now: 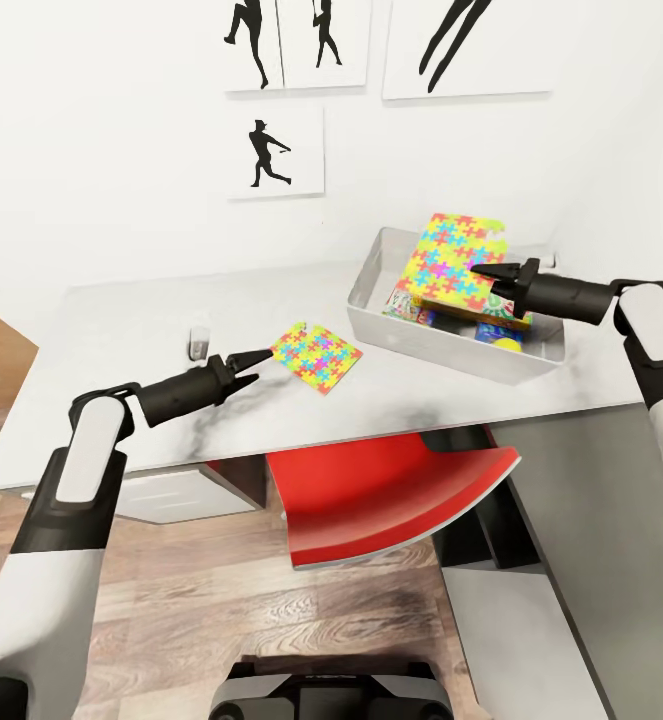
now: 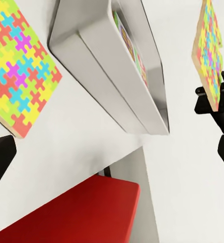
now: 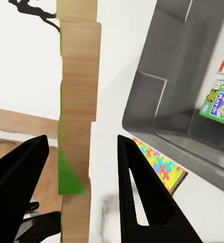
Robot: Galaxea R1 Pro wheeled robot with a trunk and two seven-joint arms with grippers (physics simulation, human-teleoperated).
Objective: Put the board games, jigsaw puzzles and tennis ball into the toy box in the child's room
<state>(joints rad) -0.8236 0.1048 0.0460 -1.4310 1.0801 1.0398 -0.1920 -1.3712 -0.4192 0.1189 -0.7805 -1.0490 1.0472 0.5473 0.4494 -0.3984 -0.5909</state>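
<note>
One jigsaw puzzle [image 1: 317,357] [image 2: 20,76] lies on the pale table [image 1: 131,390]. My left gripper [image 1: 261,360] is open, its tips just short of that puzzle's near edge. My right gripper [image 1: 486,272] [image 3: 82,137] is shut on the other jigsaw puzzle [image 1: 449,258] [image 2: 209,55] [image 3: 77,76], holding it tilted above the grey toy box [image 1: 421,340] [image 2: 117,76] [image 3: 157,86]. Colourful board games [image 1: 411,305] [image 3: 218,104] lie inside the box under the raised puzzle. The tennis ball I cannot make out for certain. The bed is out of view.
A red chair [image 1: 391,500] [image 2: 76,212] is pushed under the table's front edge. A small white object [image 1: 199,345] stands on the table behind my left gripper. A grey side cabinet [image 1: 581,470] is at the right. Silhouette posters [image 1: 276,150] hang on the wall.
</note>
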